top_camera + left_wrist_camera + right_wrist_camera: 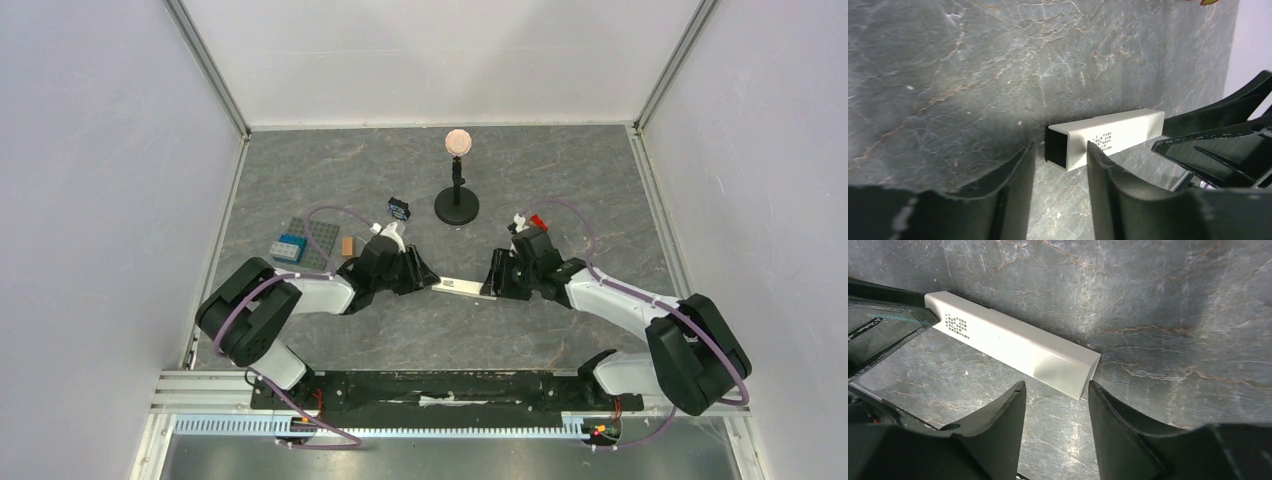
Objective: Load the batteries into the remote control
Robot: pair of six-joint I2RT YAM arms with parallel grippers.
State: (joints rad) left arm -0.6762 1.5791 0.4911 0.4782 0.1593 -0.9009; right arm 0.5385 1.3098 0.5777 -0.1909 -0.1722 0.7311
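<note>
the remote [462,287] lay flat on the table [580,190], running left to right between the two arms, with a small block of dark print near its left end. the left gripper [1060,146] was released, its fingers [1013,190] spread to either side of the remote's hollow dark left end, and no clamping was visible. the right gripper [1056,385] was likewise released, its fingers [998,425] spread at the remote's right end, the corner lying just beside one fingertip; a black stand [457,205] stood farther back on the table.
</note>
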